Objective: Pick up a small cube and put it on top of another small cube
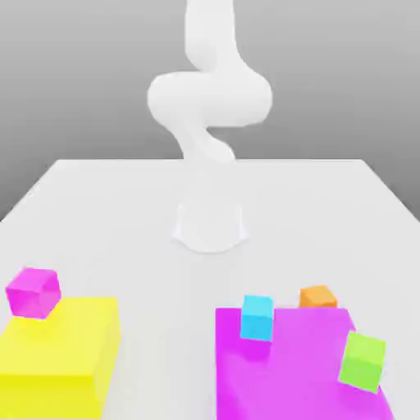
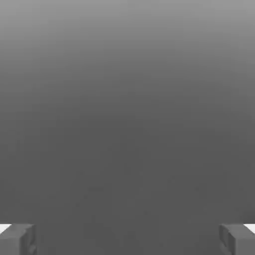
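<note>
The small cube [image 1: 317, 297], plain orange and sharp-edged, is seen on the desk [image 1: 123, 213] just behind the magenta block [image 1: 287, 385]. The fingers [image 2: 20, 240] are spread wide, nothing held.

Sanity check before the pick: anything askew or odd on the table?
Yes. The small pink cube sits tilted, perched on a corner of the big yellow block. The small green cube is also tilted on the big magenta block. The small cyan cube and the small orange cube look square.
</note>
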Action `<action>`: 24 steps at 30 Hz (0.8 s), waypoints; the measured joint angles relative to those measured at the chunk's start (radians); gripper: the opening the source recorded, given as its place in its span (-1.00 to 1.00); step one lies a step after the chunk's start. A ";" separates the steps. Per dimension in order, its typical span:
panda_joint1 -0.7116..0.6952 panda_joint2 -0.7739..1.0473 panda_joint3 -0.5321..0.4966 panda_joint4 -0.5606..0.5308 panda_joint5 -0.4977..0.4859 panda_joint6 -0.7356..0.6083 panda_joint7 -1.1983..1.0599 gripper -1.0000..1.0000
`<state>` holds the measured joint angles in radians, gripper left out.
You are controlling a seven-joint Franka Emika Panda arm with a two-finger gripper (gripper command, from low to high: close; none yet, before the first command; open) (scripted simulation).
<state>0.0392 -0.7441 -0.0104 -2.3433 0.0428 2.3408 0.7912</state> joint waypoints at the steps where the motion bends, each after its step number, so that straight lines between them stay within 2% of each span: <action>1: 0.017 0.025 -0.003 -0.018 0.018 0.017 -0.004 0.00; 14: 0.204 0.327 0.055 -0.240 0.195 0.220 -0.014 0.00; 24: 0.305 0.546 0.179 -0.412 0.223 0.386 0.058 0.00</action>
<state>0.3441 -0.1983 0.1688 -2.7553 0.2663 2.7267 0.8493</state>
